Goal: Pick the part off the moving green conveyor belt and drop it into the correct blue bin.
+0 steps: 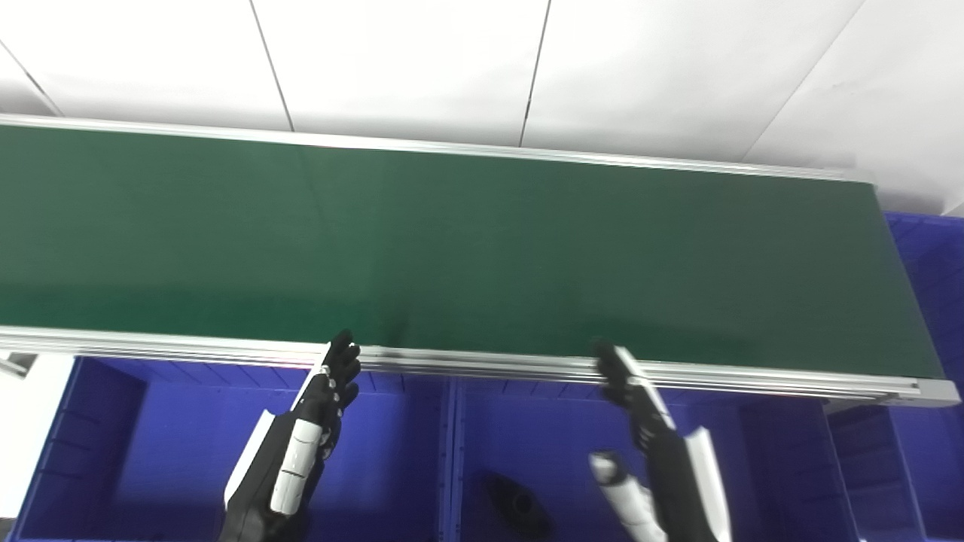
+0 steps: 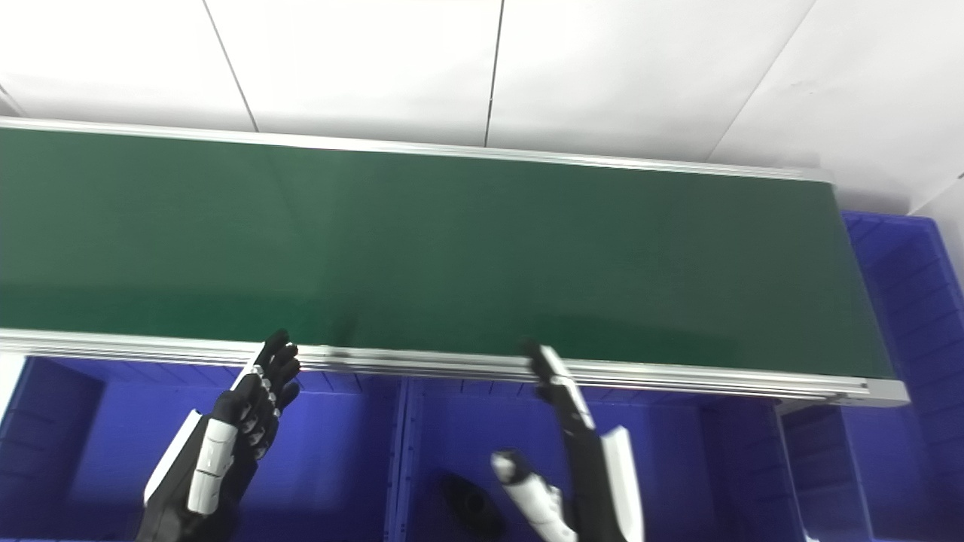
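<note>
Conveyor belt runs bare, no part on it. Dark part lies in middle blue bin below. Left hand and right hand hover at belt's near rail, fingers spread, holding nothing. Best practice, likely: wait poised, time reach to incoming part.

white panels fill the space behind the far edge, split by thin dark seams that run at slight angles. a white surface shows at lower left.
</note>
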### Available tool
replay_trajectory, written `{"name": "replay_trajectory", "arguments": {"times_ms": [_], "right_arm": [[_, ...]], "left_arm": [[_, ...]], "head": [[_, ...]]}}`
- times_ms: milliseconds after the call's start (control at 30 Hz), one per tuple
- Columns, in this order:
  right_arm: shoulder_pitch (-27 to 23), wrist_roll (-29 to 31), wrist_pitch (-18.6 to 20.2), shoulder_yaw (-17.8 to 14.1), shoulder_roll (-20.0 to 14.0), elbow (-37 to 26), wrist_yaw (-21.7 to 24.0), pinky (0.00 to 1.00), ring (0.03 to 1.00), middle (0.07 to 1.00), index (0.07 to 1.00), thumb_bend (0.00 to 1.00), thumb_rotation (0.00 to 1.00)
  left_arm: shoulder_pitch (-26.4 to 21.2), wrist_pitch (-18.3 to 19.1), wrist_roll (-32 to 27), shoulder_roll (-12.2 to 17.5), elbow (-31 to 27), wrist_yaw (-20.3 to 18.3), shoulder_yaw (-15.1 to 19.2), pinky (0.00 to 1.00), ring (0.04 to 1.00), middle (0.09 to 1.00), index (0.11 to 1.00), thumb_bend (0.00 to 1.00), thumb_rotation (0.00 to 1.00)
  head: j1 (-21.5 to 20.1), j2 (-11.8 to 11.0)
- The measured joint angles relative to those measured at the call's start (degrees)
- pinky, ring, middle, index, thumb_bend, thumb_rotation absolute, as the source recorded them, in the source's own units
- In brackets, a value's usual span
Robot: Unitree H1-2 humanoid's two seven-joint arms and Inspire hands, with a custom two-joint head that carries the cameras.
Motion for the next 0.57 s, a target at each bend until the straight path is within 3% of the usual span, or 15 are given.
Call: {"name": "replay_trajectory", "arguments": {"times_ms": [167,333,567], "right_arm": [[0.2,2.7,-3.6,-0.2,-0.3,3.6,-1.8,0.92,0.941,0.947,0.952,0.80,1.00],[-0.2,3.9,-3.6,-0.2,-0.6,6.2,-1.6,0.91,0.932,0.941,0.953,0.84,1.00],[-0.4,6.0,-3.7,-0.1,-0.6,9.0,-1.6,0.94,0.935,0.964,1.000,0.85,1.00]], "left_arm": [[0.0,-6.1,1.8,0.0,0.6,-0.3,0.6,1.00,1.000,1.000,1.000,0.80,1.00],[0.0,-7.0,1.2,0.5,1.1,-1.4,0.9,1.00,1.000,1.000,1.000,0.81,1.00],[-0.4,-8.7,0.8,1.0,1.6,-2.8,1.0,1.00,1.000,1.000,1.000,0.78,1.00]], "head": [[-1.2,0.5],[-4.3,0.6],[-3.9,0.7]]}}
